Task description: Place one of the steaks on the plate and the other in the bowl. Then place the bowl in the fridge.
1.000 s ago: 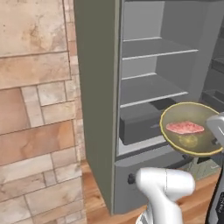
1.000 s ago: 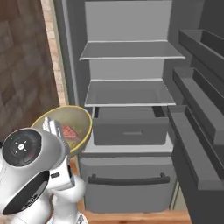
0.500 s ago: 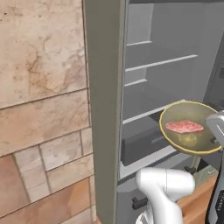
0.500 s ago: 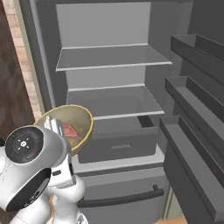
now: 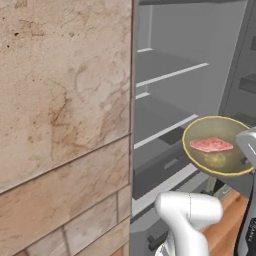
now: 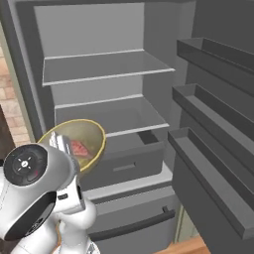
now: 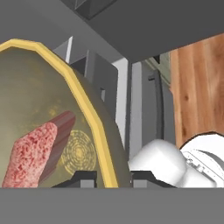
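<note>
The fingers (image 7: pixel 113 177) pinch the yellow rim of the bowl (image 5: pixel 220 146), closed on its wall; the pale steak (image 5: pixel 211 145) lies inside. The bowl hangs in front of the open fridge (image 6: pixel 106 64), beside its drawer (image 6: pixel 126 158). The last step is in hand: next comes carrying the bowl inward onto a shelf (image 6: pixel 111 115), level.

The left base view looks past a stone wall (image 5: pixel 65 125) into the open fridge (image 5: pixel 170 75); the right base view sees its shelves (image 6: pixel 106 67) at an angle. Both share the bowl (image 5: pixel 220 146), which the hand view sees close up.
</note>
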Motion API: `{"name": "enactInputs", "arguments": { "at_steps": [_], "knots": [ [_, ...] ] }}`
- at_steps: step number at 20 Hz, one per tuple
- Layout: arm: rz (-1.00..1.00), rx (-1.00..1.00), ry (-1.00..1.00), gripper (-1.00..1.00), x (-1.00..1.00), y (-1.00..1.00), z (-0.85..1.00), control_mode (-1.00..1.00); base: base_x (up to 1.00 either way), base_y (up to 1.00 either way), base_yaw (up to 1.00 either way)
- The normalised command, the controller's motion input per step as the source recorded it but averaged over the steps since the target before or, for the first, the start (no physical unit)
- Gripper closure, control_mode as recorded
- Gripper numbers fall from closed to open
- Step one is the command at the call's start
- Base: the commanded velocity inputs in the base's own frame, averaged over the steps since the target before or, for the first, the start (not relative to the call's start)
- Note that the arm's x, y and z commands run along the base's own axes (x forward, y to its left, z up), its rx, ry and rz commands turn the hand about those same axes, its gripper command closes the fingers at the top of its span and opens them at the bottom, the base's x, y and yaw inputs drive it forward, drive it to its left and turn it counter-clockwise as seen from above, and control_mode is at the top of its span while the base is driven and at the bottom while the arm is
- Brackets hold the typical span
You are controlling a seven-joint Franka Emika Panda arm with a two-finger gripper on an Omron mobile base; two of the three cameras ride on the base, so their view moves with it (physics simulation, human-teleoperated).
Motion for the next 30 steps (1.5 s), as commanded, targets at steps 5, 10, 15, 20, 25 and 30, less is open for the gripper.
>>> {"name": "enactInputs", "arguments": {
  "at_steps": [5,10,15,20,25,30],
  "knots": [
    [0.0,0.0,0.0,1.0,0.0,0.0,0.0,1.0,0.62,0.01,-0.07],
    [0.0,0.0,0.0,1.0,0.39,0.0,0.0,-1.0,0.22,0.0,0.0],
    [0.04,0.0,0.0,1.0,0.69,0.0,0.0,-1.0,0.0,0.0,0.0],
    [0.02,0.0,0.0,1.0,0.71,0.06,-0.08,-1.0,0.0,0.0,0.0],
    [0.01,0.0,-0.04,1.0,0.85,0.05,-0.16,-1.0,0.0,0.0,0.0],
    [0.0,0.0,0.01,1.0,0.92,0.03,-0.09,-1.0,0.0,0.0,0.0]
  ]
}}
